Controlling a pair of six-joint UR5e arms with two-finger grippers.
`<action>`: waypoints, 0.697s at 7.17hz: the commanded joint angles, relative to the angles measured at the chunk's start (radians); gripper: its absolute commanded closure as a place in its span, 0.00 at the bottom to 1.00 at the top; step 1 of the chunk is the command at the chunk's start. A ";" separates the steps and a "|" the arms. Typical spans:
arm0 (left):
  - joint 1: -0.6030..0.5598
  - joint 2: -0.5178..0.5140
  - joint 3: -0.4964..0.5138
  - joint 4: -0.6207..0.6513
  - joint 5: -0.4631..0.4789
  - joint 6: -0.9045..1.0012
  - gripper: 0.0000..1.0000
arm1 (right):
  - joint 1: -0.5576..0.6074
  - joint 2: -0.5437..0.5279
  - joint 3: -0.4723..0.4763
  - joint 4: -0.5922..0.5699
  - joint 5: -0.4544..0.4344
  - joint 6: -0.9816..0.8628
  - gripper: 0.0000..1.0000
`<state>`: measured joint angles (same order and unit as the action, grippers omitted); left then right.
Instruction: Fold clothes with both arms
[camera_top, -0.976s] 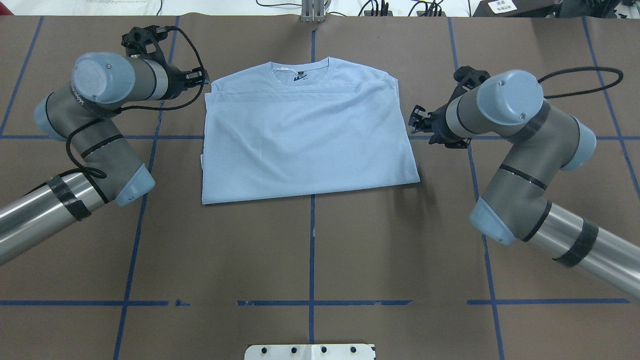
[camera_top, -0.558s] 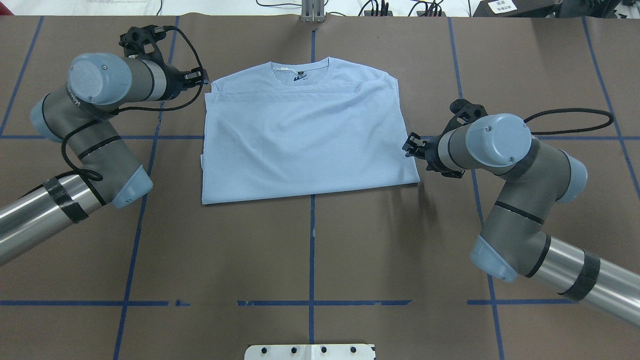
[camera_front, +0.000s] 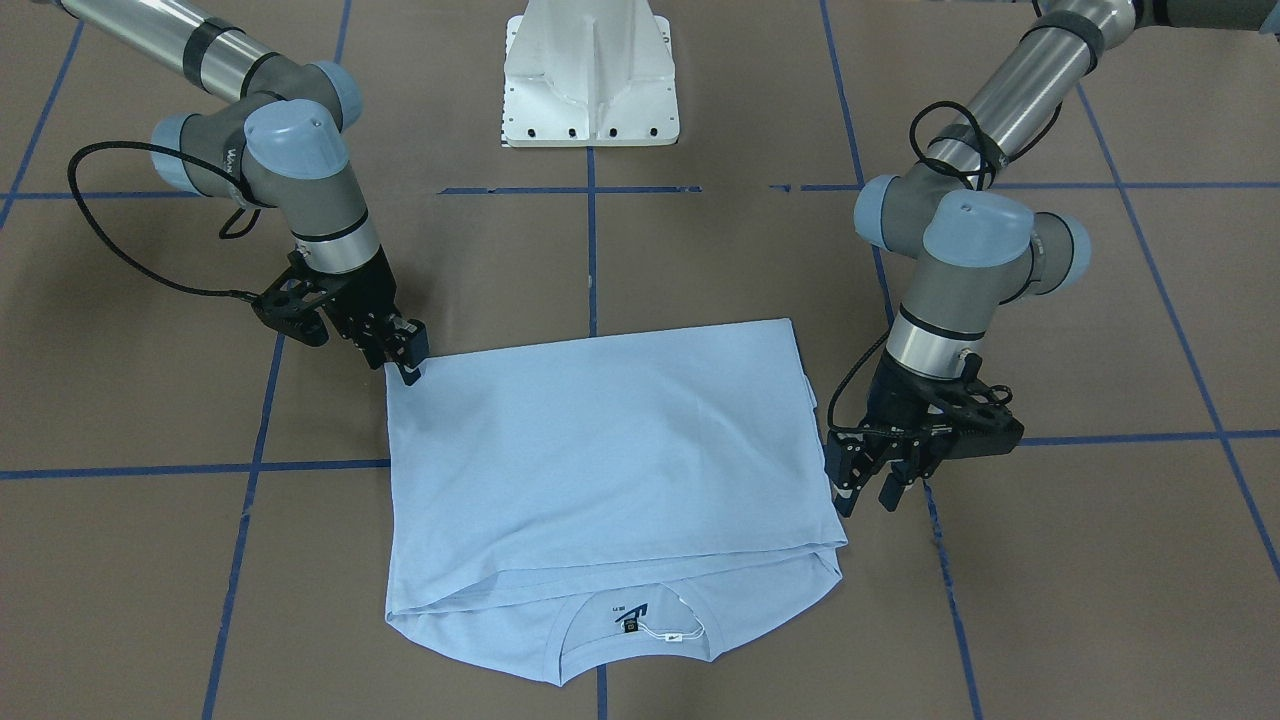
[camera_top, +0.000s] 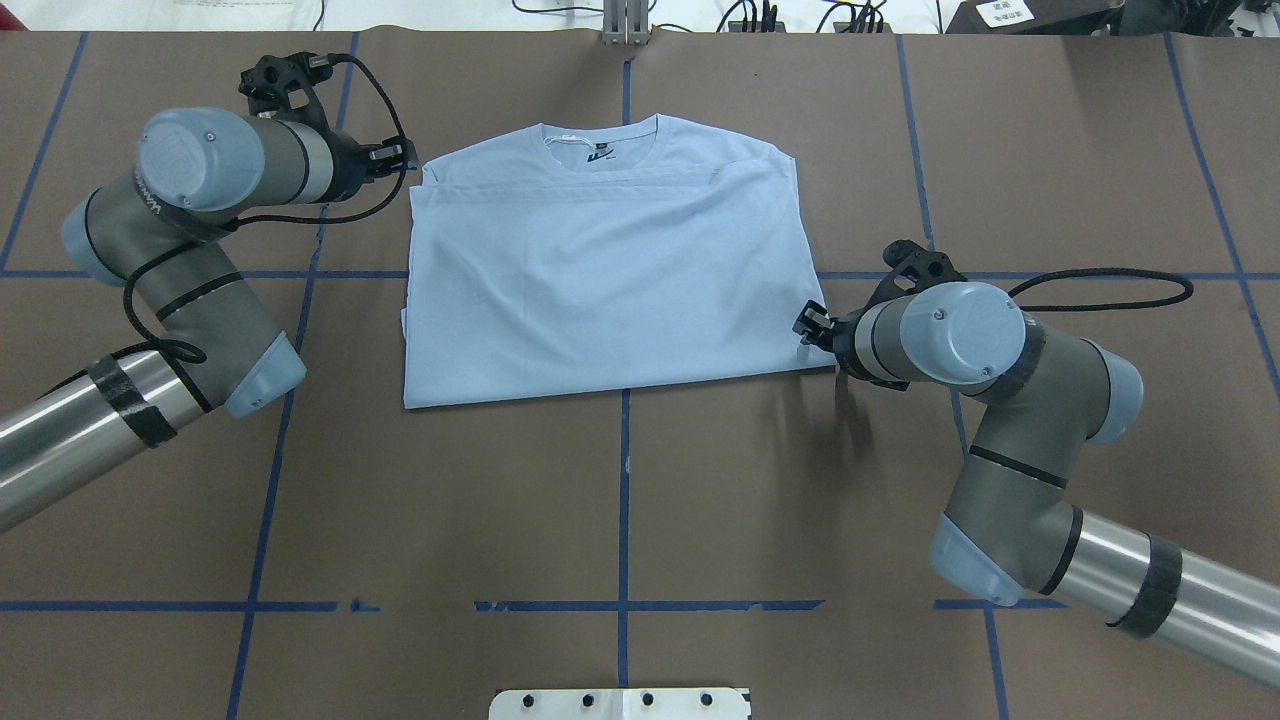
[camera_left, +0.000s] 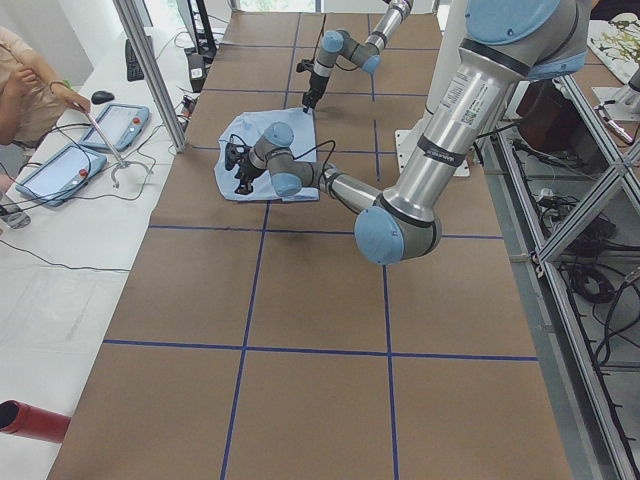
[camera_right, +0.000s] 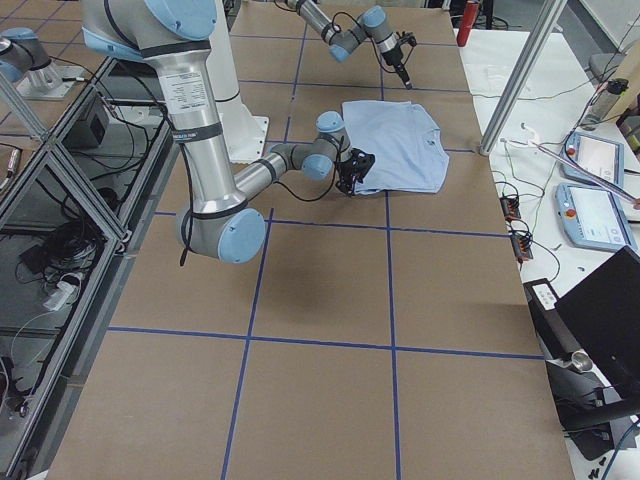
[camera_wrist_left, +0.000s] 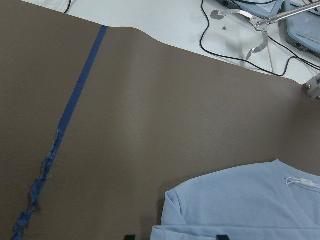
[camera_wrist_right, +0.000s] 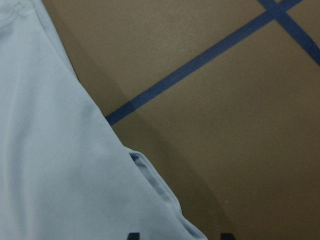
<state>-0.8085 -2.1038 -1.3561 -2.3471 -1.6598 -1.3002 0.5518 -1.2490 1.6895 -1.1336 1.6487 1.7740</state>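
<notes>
Between two grippers (camera_top: 403, 160) (camera_top: 806, 328), one folded T-shirt (camera_top: 610, 280).

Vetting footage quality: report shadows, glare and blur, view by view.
Overhead exterior: sharp, evenly lit; the right arm casts a soft shadow on the table beside the T-shirt. Right wrist-mounted: close-up T-shirt slightly soft, shadow along its edge. Exterior front-facing: crisp throughout.

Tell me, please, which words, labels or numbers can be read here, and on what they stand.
Nothing reads clearly.
Neck label on the T-shirt: dark logo, too small to read.
Lettering on the left arm: blurred.
White tag beyond the table's far edge: too small.
</notes>
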 joint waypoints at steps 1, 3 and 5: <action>0.000 -0.001 0.000 0.000 0.000 -0.002 0.38 | -0.003 -0.007 0.001 0.000 -0.006 0.002 0.55; 0.002 -0.001 0.003 0.002 0.002 -0.001 0.38 | -0.004 -0.003 0.004 0.000 -0.004 0.001 1.00; 0.000 -0.001 0.000 0.003 0.002 -0.001 0.38 | -0.004 0.000 0.009 0.000 -0.004 -0.002 1.00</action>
<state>-0.8074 -2.1044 -1.3542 -2.3452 -1.6584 -1.3010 0.5477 -1.2505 1.6953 -1.1336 1.6444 1.7735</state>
